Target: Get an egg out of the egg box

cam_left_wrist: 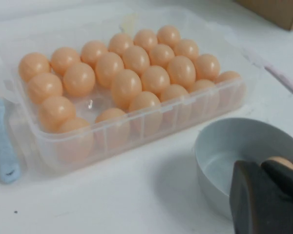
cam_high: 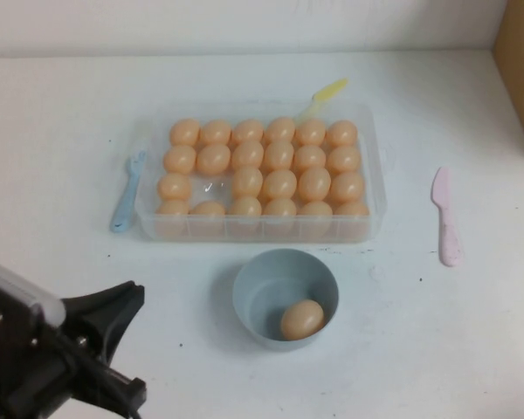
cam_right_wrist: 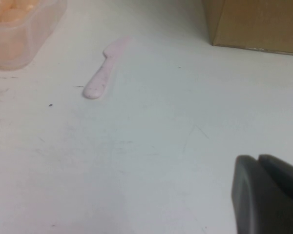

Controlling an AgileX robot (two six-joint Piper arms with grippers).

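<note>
The clear plastic egg box (cam_high: pixel 377 166) stands at mid-table, filled with peach-orange eggs (cam_high: pixel 279 156) except for one bare cell (cam_high: pixel 211 186) near its left side. It also shows in the left wrist view (cam_left_wrist: pixel 136 127). One egg (cam_high: pixel 302 319) lies in the grey-blue bowl (cam_high: pixel 244 292) in front of the box and peeks out behind my left fingers in the left wrist view (cam_left_wrist: pixel 282 162). My left gripper (cam_high: pixel 140 292) is shut and empty, well above the table at the front left, to the left of the bowl (cam_left_wrist: pixel 219 146). My right gripper (cam_right_wrist: pixel 258 158) is shut and empty over bare table, outside the high view.
A blue fork (cam_high: pixel 127 192) lies left of the box, and a pink knife (cam_high: pixel 445 218) lies to its right, also in the right wrist view (cam_right_wrist: pixel 101 73). A yellow utensil (cam_high: pixel 327 92) lies behind the box. A cardboard box (cam_high: pixel 520 70) stands at the far right.
</note>
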